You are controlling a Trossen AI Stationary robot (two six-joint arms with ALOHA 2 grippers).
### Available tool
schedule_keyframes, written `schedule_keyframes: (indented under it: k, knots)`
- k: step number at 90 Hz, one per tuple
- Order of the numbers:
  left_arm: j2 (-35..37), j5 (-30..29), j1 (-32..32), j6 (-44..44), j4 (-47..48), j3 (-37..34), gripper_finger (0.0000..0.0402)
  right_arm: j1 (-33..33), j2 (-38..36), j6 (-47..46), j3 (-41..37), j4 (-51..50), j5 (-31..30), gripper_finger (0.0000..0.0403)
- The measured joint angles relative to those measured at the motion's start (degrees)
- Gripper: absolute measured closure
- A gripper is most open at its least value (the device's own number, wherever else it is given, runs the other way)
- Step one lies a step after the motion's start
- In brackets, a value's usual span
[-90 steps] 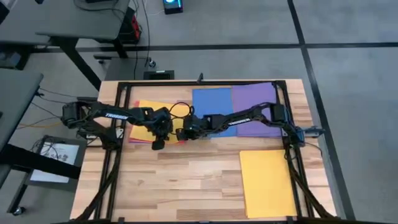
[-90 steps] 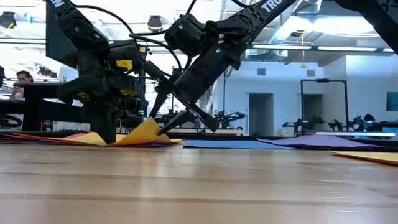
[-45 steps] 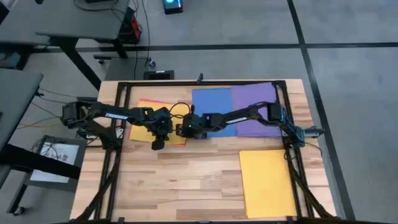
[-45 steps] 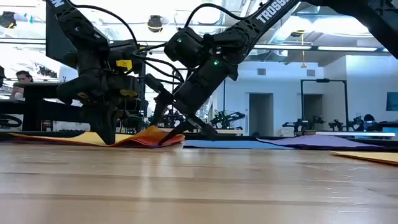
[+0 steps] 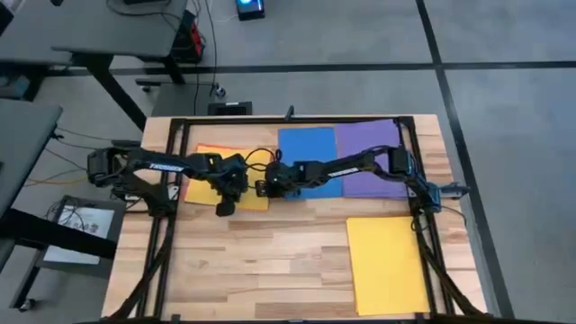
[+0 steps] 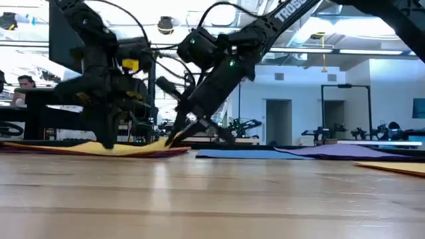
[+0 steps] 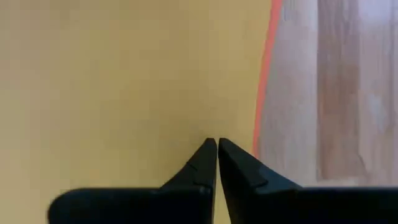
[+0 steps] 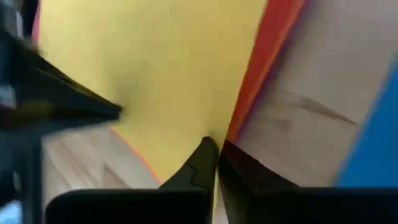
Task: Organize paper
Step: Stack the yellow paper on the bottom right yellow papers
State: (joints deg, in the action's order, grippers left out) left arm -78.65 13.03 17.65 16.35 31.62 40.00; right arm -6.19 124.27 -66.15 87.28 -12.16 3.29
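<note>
High view: The table (image 5: 270, 261) carries five visible patches of paper. A yellow sheet (image 5: 202, 175) is seen at the left rear on a small pile, with an orange-red edge (image 5: 200, 148) showing beyond it. A blue sheet (image 5: 306, 148) and a purple sheet (image 5: 369, 144) are laid side by side at the rear centre and right. A second yellow sheet (image 5: 387, 265) lies alone at the front right, long axis running front to back. The left hand (image 5: 223, 209) is placed at the pile's front edge, near its middle. The right hand (image 5: 261, 189) is reached across the blue sheet to the pile's right edge. Both hands are near the pile; the left arm's base is closer.

Low view: The pile is seen nearly flat, with its right corner slightly raised at the right hand (image 6: 174, 138). The left hand (image 6: 106, 141) is pressed down on the pile.

Left wrist view: The left hand (image 7: 217, 144) is closed, tips together on the yellow sheet (image 7: 124, 81), nothing gripped. The orange-red edge (image 7: 264, 81) lies just beside.

Right wrist view: The right hand (image 8: 214, 144) is closed at the yellow sheet's (image 8: 161, 74) edge; whether paper is pinched cannot be told. No containers are present.
</note>
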Motion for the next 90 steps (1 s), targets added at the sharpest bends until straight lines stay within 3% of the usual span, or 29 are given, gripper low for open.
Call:
schedule_keyframes:
  k: [16, 40, 45, 56, 70, 79, 90]
  knots:
    - [4.91, -3.22, 0.00, 1.87, 9.53, 8.17, 0.0400, -0.53, -6.53, 8.14, 0.33, -5.97, 0.70, 0.0403]
    - [11.16, -3.64, 0.04, 1.05, 14.87, 18.54, 0.0400, -2.30, -22.42, 20.05, 0.31, -27.07, 4.19, 0.0403]
    - [12.19, -3.73, 0.07, 0.46, 15.15, 20.02, 0.0400, -2.31, -26.06, 25.94, 0.31, -29.37, 8.04, 0.0403]
    - [13.88, -3.71, 0.04, -1.79, 15.42, 21.81, 0.0400, 0.12, -33.95, 40.78, 0.31, -40.67, 23.23, 0.0403]
    - [14.83, -3.69, 0.04, -3.75, 15.46, 22.15, 0.0400, 5.32, -41.58, 39.49, 0.31, -52.26, 41.23, 0.0403]
    - [14.83, -3.67, 0.04, -6.40, 15.38, 22.15, 0.0400, 11.68, -45.59, 37.32, 0.31, -55.18, 43.38, 0.0403]
    - [14.81, -3.67, 0.04, -7.23, 14.04, 22.15, 0.0400, 19.85, -48.30, 40.71, -2.63, -57.83, 40.91, 0.0403]
